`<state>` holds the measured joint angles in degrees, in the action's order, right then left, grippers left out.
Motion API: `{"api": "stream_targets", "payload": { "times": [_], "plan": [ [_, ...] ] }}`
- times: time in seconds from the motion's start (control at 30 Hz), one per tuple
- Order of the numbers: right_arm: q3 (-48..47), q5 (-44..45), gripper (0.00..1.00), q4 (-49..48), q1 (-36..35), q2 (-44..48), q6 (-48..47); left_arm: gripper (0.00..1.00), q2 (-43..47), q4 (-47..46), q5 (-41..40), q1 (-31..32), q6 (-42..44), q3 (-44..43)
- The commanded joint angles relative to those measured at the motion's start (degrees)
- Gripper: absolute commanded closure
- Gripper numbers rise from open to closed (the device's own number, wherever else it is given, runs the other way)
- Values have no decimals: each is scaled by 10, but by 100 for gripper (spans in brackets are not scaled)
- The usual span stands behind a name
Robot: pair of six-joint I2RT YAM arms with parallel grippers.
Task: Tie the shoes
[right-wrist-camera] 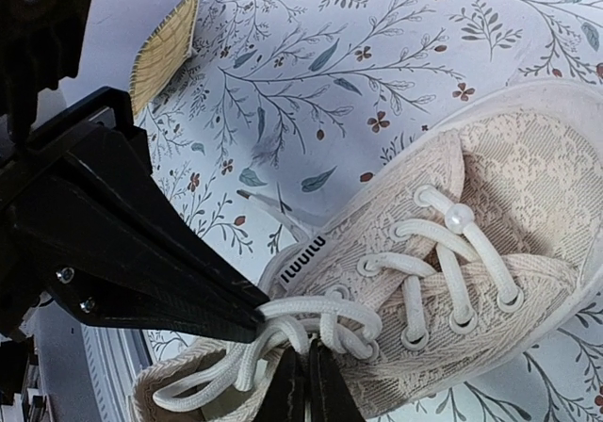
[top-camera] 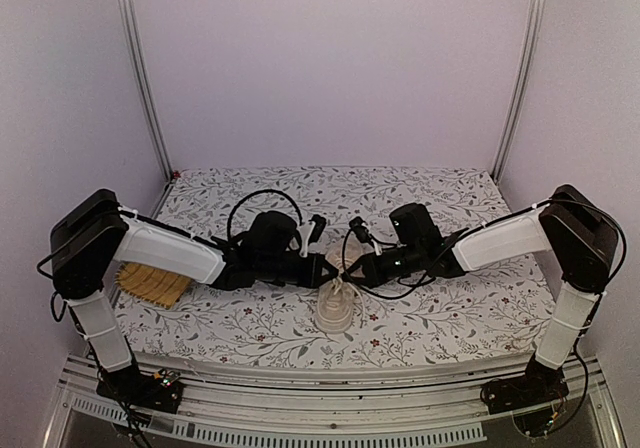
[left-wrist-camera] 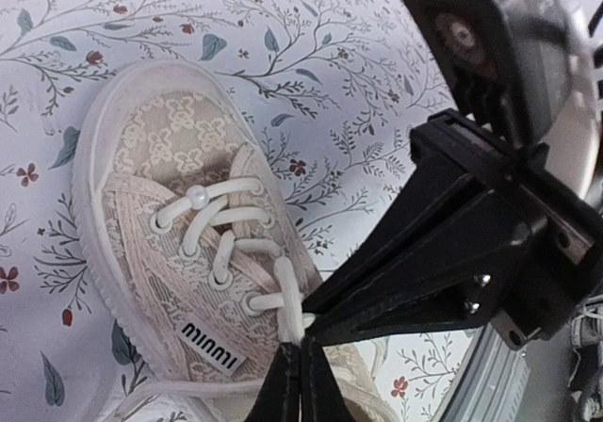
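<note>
The cream lace sneaker (top-camera: 335, 310) sits on the floral cloth between the two arms, its toe towards the far edge. Both grippers meet over its top eyelets. In the left wrist view my left gripper (left-wrist-camera: 301, 345) is shut, with a pale lace (left-wrist-camera: 288, 301) running straight into its tips. My right gripper (right-wrist-camera: 309, 348) is shut among the looped laces (right-wrist-camera: 325, 311) at the shoe's (right-wrist-camera: 471, 234) throat, a strand pinched between its tips. The two pairs of fingertips almost touch. A lace end (right-wrist-camera: 268, 205) lies loose on the cloth beside the shoe.
A yellow woven mat (top-camera: 150, 286) lies at the left, partly under the left arm, and also shows in the right wrist view as the mat (right-wrist-camera: 165, 50). The floral tablecloth (top-camera: 450, 193) covers the table, with white walls on three sides.
</note>
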<state>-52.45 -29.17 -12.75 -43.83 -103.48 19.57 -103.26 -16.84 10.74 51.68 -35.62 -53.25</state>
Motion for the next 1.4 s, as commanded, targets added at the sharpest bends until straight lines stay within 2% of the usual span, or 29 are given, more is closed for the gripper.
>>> {"api": "stream_targets", "payload": {
  "times": [0.0, 0.37, 0.83, 0.97, 1.1, 1.23, 1.37],
  "plan": [
    [-16, 15, 98, 15, -1, -4, 7, 100, -6, -31, 14, -6, -3, -1],
    [-33, 22, 98, 12, -1, -16, 10, 100, 4, -55, 21, -5, -1, 16],
    [-27, 3, 98, -61, -1, -35, 17, 100, 6, -39, 20, -7, 2, 16],
    [-19, 0, 98, -63, -1, -38, 16, 81, 35, -26, -6, -19, 4, 23],
    [-11, 1, 98, -63, -1, -36, 16, 68, 55, -18, -32, -37, -17, 28],
    [-8, 2, 98, -65, -2, -36, 17, 64, 42, -20, -29, -49, -45, 19],
    [-7, 2, 98, -66, -1, -34, 18, 66, 19, -14, -16, -56, -65, 0]
  ]
}}
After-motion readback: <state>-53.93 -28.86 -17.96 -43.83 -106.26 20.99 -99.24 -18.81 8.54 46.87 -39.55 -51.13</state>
